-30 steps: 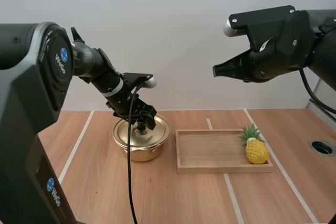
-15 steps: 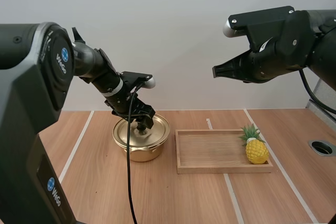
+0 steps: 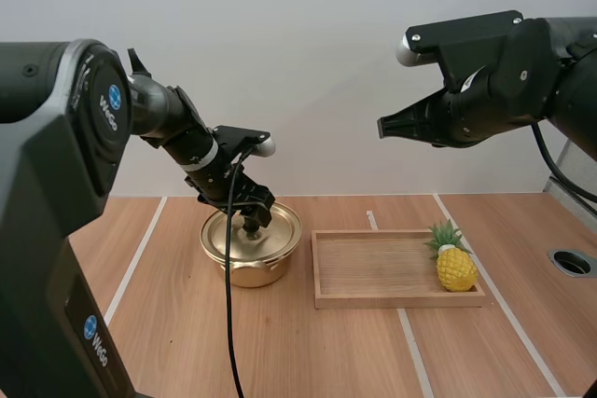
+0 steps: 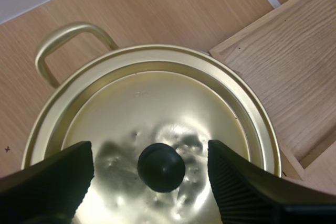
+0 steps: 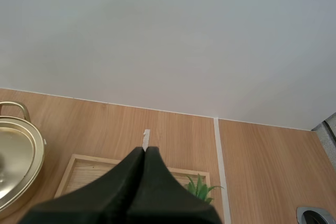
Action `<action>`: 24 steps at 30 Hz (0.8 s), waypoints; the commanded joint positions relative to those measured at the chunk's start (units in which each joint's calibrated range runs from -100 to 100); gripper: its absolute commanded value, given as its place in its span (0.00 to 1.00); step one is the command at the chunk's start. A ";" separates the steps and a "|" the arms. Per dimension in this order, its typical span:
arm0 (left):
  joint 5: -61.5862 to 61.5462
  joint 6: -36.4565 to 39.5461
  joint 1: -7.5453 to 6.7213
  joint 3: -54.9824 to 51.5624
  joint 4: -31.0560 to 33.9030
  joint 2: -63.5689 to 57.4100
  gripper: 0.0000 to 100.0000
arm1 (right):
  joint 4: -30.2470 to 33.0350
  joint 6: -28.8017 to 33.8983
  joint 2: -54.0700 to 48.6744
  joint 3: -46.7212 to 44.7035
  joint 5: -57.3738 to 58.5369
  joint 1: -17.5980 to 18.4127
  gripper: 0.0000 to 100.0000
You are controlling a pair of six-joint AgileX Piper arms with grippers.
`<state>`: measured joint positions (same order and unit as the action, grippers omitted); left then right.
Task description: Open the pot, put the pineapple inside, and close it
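Lid (image 3: 280,226) blocks pot (image 3: 252,273), tray (image 3: 396,301) floor free, pineapple (image 3: 456,267) seemingly unobstructed above

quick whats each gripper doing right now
Left gripper: open, jaws either side of the lid knob, not pinching it.
Right gripper: shut, holding nothing.

My left gripper (image 3: 252,213) has crept a touch toward ten o'clock in the high view over the last second. Most of that shift came in the first half-second, and I see barely any movement since. Its spread fingers now stand either side of the knob (image 4: 161,167), clear of it.
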<state>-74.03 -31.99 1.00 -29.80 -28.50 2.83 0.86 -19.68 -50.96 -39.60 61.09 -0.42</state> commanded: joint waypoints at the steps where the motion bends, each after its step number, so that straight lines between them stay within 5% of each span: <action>1: -0.74 -0.21 -0.17 -0.12 0.08 0.02 1.00 | 0.18 -0.49 -0.35 0.16 0.31 -0.21 0.00; 6: -2.47 1.51 -0.17 -0.12 0.08 0.02 0.95 | 0.18 -0.49 -0.35 0.16 0.31 -0.21 0.00; 11: -2.83 2.38 -0.17 -0.12 0.08 0.02 0.00 | 0.18 -0.49 -0.35 0.16 0.31 -0.21 0.00; 24: -0.98 2.38 -0.17 0.89 -1.47 -1.27 0.00 | 0.18 -0.49 -0.35 0.16 0.31 -0.21 0.00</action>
<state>-76.64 -30.12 1.00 -29.80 -28.50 2.71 0.86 -19.78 -50.96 -39.60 61.09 -0.42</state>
